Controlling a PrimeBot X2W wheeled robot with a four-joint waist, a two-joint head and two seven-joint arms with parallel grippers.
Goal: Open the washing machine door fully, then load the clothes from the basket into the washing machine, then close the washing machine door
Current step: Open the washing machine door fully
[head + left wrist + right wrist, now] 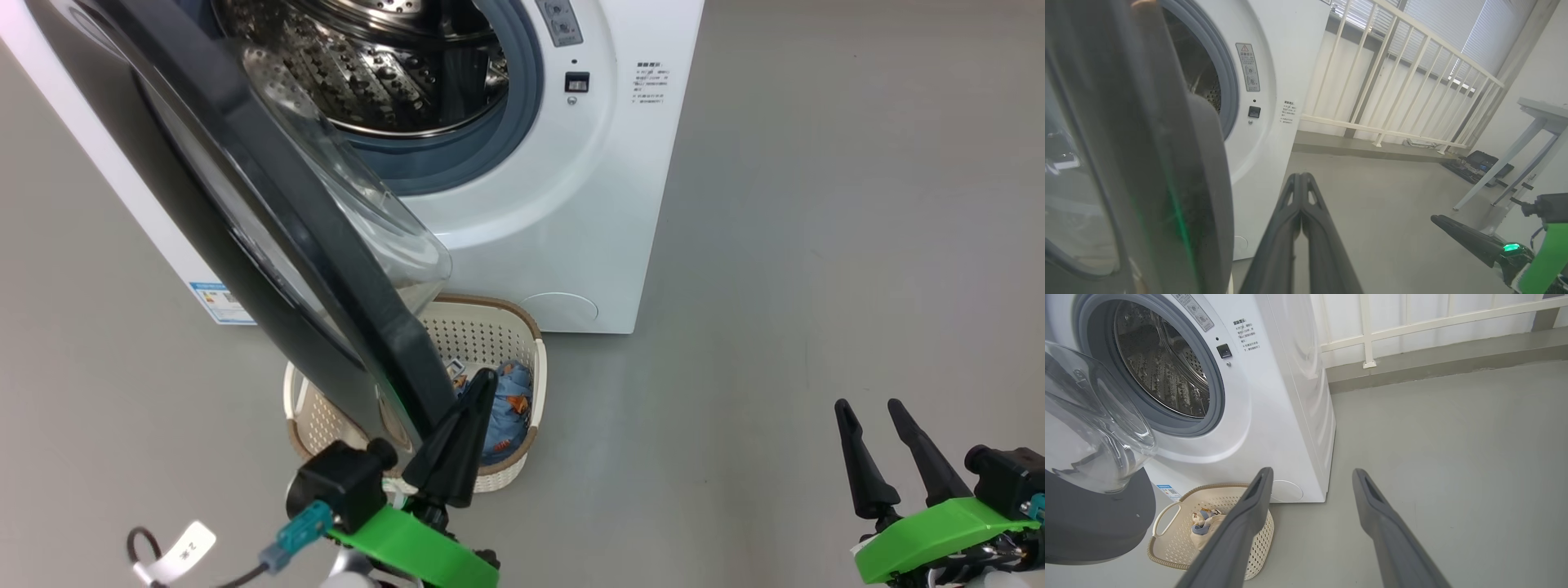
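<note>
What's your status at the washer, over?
Left hand shut, empty, by the door edge. Right hand open, idle. Door partly open, crowding the basket; clothes in basket.

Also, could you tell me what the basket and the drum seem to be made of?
The basket looks like matte cream moulded plastic, given its regular perforations; the brown rim has a woven look. The drum is probably polished steel: mirror-bright, with embossed bumps and small holes.

left gripper point(483, 380): long tapered black fingers point(457, 445) on a bright green bracket point(408, 543). Black block point(343, 482) just above the bracket, teal connector point(298, 527) beside it. Dark cable point(131, 543) and white printed tag point(184, 551) further out. right gripper point(868, 406): same build.
</note>
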